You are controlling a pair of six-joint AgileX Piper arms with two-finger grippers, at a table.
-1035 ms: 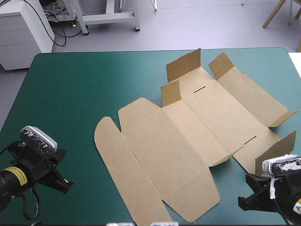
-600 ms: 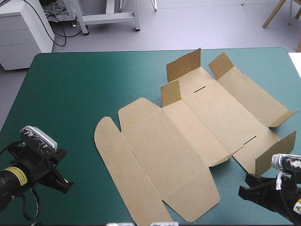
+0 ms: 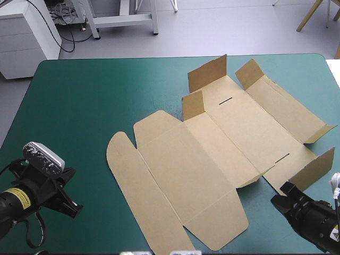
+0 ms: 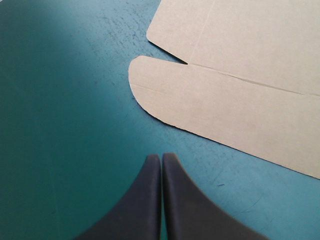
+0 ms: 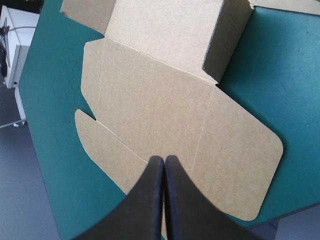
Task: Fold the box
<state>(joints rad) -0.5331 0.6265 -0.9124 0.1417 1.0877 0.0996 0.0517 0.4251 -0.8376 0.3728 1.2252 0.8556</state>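
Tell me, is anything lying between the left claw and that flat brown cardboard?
Nothing visible does. The left gripper is shut, and the rounded flap of the box lies just ahead of it. Only bare teal-green cover separates the two.

Right pincer point(image 5: 163, 160) closed — brown box point(image 5: 165, 90) spread ahead.

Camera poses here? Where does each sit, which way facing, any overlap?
High: above and behind the robot, facing forward and down at the table and flat box; left gripper and right gripper at the near edge.
Left wrist: over the left gripper, jaws shut, facing the box's rounded flap.
Right wrist: over the right gripper, jaws shut, facing across the box.
Shared: both wrist views see that rounded flap.
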